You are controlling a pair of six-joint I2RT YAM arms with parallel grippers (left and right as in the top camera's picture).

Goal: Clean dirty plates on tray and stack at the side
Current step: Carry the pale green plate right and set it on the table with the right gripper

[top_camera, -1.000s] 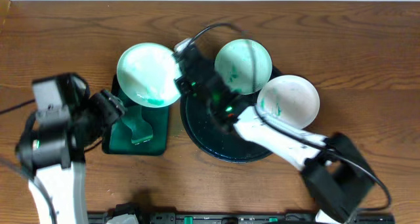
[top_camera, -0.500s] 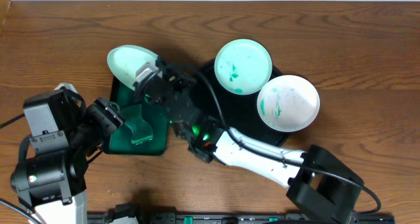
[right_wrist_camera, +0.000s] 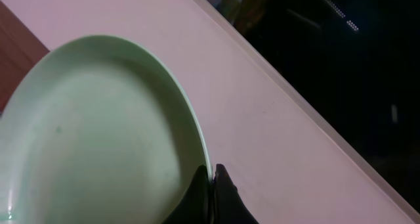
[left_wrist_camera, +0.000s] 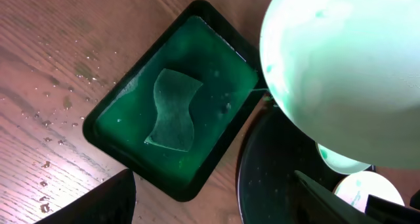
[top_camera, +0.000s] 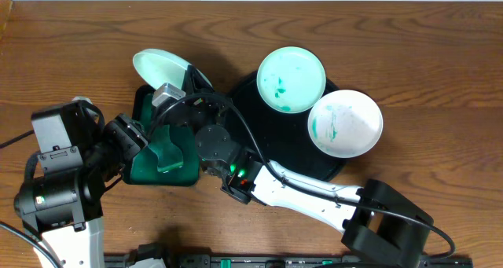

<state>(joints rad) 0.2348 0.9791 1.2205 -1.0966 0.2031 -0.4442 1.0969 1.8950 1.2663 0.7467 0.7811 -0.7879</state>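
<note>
My right gripper (top_camera: pixel 178 93) is shut on the rim of a teal-tinted white plate (top_camera: pixel 159 68) and holds it tilted on edge above the far end of the rectangular tray. The right wrist view shows the fingers (right_wrist_camera: pixel 211 183) pinching that rim, with the plate (right_wrist_camera: pixel 98 132) to their left. The plate also fills the upper right of the left wrist view (left_wrist_camera: pixel 348 73). Two more smeared plates (top_camera: pixel 291 79) (top_camera: pixel 344 124) lie on the round black tray (top_camera: pixel 263 115). My left gripper (top_camera: pixel 135 139) (left_wrist_camera: pixel 216 211) is open and empty beside the rectangular tray.
A small rectangular black tray (top_camera: pixel 140 170) (left_wrist_camera: pixel 125 129) with a green-stained inside holds a green sponge (top_camera: pixel 165 152) (left_wrist_camera: pixel 172 109). It stands just left of the round tray (left_wrist_camera: pixel 282 178). My right arm (top_camera: pixel 299 191) crosses the front of the round tray. Water drops dot the wood.
My right gripper lifted the plate higher and tipped it on edge over the rectangular tray. The left arm stayed about where it was.
</note>
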